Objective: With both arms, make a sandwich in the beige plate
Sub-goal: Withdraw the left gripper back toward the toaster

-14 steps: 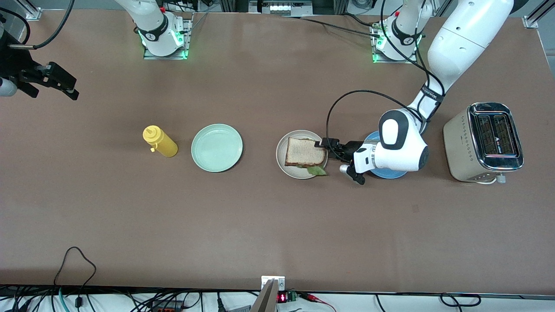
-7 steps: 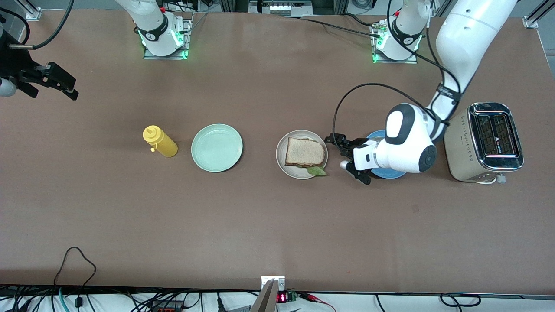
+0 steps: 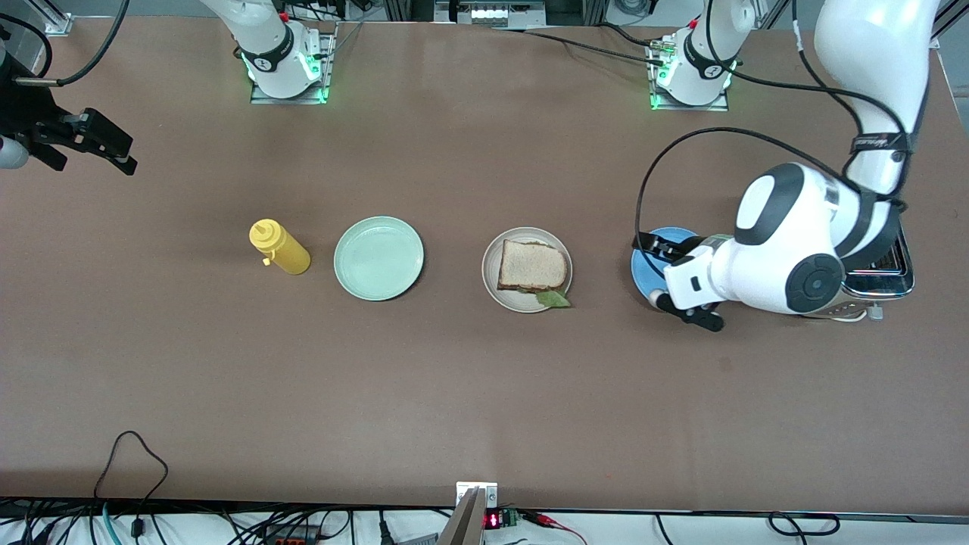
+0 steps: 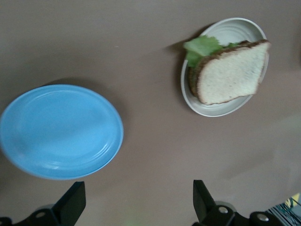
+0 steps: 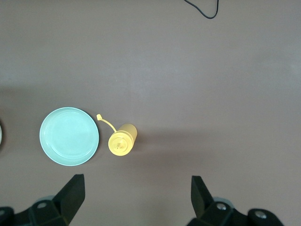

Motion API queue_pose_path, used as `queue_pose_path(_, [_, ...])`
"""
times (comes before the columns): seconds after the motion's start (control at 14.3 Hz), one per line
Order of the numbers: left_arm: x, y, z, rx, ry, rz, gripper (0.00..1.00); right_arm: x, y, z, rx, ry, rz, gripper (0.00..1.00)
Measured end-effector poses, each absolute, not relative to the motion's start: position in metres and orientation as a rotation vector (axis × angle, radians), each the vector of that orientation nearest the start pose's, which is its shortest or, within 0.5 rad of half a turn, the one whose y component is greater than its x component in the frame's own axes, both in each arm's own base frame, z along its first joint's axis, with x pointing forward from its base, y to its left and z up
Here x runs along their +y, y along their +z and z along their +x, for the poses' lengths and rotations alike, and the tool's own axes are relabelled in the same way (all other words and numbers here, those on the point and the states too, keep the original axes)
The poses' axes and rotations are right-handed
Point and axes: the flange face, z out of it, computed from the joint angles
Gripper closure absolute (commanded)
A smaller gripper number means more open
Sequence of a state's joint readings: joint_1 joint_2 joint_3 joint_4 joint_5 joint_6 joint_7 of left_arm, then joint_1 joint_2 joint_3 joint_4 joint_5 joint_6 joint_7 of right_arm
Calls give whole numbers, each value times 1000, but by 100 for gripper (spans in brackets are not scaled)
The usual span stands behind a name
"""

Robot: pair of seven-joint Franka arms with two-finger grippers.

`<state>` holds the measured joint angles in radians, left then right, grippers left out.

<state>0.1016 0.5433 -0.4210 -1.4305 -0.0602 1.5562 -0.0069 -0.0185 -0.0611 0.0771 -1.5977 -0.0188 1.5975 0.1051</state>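
The sandwich (image 3: 531, 266) lies on the beige plate (image 3: 490, 281) in the middle of the table, a lettuce leaf (image 3: 553, 299) sticking out from under the top slice. My left gripper (image 3: 660, 274) is open and empty, up over the blue plate (image 3: 645, 261). In the left wrist view its fingertips (image 4: 70, 203) stand wide apart, with the blue plate (image 4: 61, 132), the sandwich (image 4: 230, 73) and the beige plate (image 4: 211, 109) below. My right gripper (image 3: 112, 151) waits open and empty over the right arm's end of the table; it also shows in the right wrist view (image 5: 136, 200).
A pale mint-green plate (image 3: 378, 258) and a yellow squeeze bottle (image 3: 278, 247) stand beside the beige plate toward the right arm's end; both show in the right wrist view, plate (image 5: 69, 136) and bottle (image 5: 122, 141). A toaster (image 3: 902, 266) is mostly hidden under the left arm.
My left gripper has drawn back from the sandwich toward the left arm's end, and is now over the blue plate. The sandwich stays on the beige plate. The right arm has not moved.
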Motion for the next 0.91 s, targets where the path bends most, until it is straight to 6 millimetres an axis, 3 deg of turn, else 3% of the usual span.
queue_pose_path(0.21, [-156, 417, 638, 363, 561, -3139, 0, 31, 647, 538, 73, -99, -3158, 0])
queue_pose_path(0.42, [-147, 471, 630, 277, 428, -3112, 0, 31, 647, 538, 73, -99, -3158, 0])
queue_pose_path(0.7, [-107, 528, 620, 159, 304, -3107, 0, 31, 647, 538, 73, -98, -3158, 0])
queue_pose_path(0.91, [-80, 552, 604, 140, 276, -3119, 0, 31, 647, 538, 73, -99, -3158, 0])
